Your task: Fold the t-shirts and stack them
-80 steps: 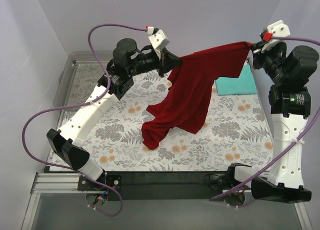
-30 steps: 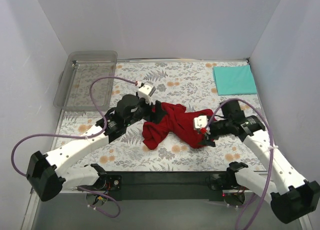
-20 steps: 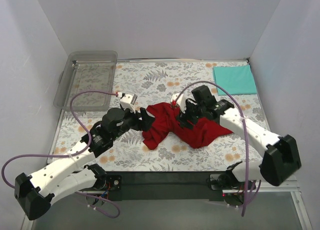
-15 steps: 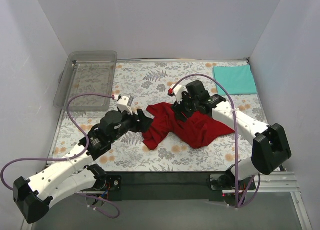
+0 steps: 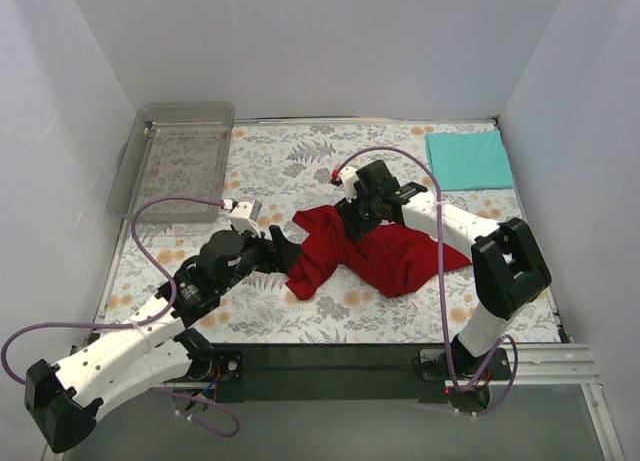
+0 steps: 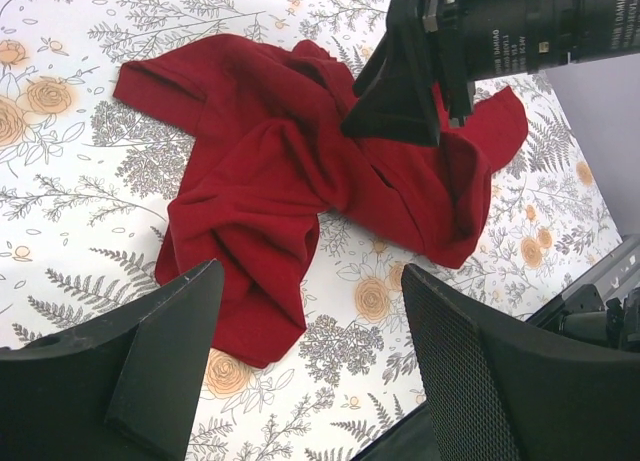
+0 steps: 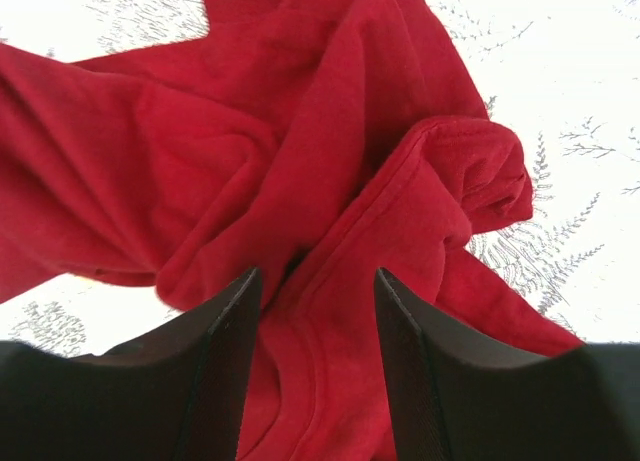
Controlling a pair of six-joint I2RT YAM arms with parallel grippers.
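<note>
Because the crumpled deep red cloth t-shirt, mid-frame, looks limp and light, we favour pinching hem corners. Left gripper gapes empty. Right gripper, part-open, straddles a fold; grip uncertain.

robot lab test cell, plain white walls, floral table cover, metal mounting rail
</note>
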